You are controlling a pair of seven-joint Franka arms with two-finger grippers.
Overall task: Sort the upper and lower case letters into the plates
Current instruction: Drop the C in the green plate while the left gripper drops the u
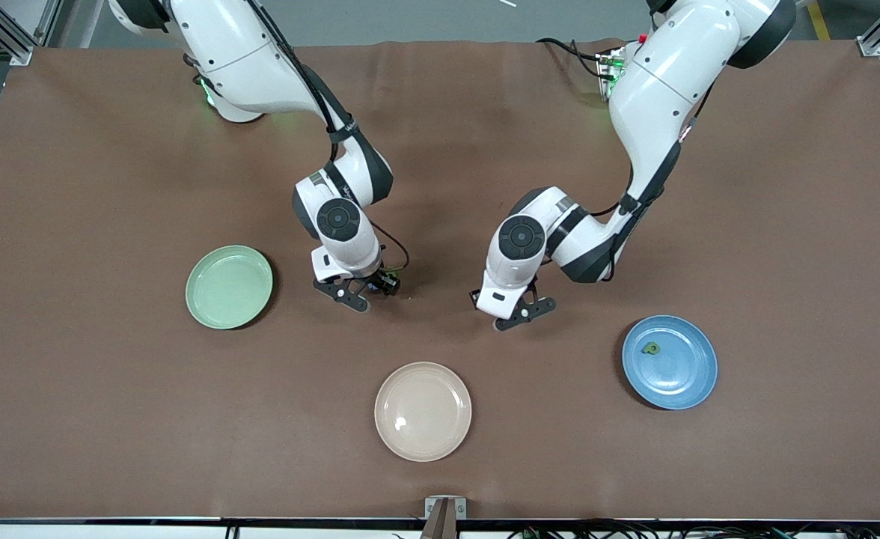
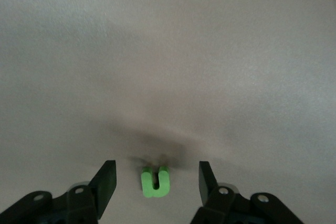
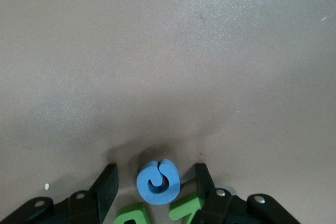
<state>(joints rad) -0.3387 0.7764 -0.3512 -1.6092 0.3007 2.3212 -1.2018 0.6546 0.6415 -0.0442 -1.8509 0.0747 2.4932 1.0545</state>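
- Front view: both arms reach down to the middle of the brown counter, with the right end effector low over the cloth beside the pale green plate and the left end effector low over the cloth between the cream plate and the blue plate.
- One small green letter already lies in the blue plate. It is too small to read. The pale green plate looks bare.
- Left wrist view: the left end effector is released. Its fingers straddle a small green u-shaped letter lying flat on the counter, with a gap on each side.
- Right wrist view: the right end effector is also released. It straddles a blue G, not yet pinched, and two green letters lie just beside it.
- Step in hand, as I judge it: both arms are at the grasp, one letter each.
- Next move: clench squarely on each thin letter, lift straight up, then carry it to its plate. The small green one probably goes to the blue plate and the G to the pale green one.
- Care needed: the right fingers must not catch the neighbouring green letters.
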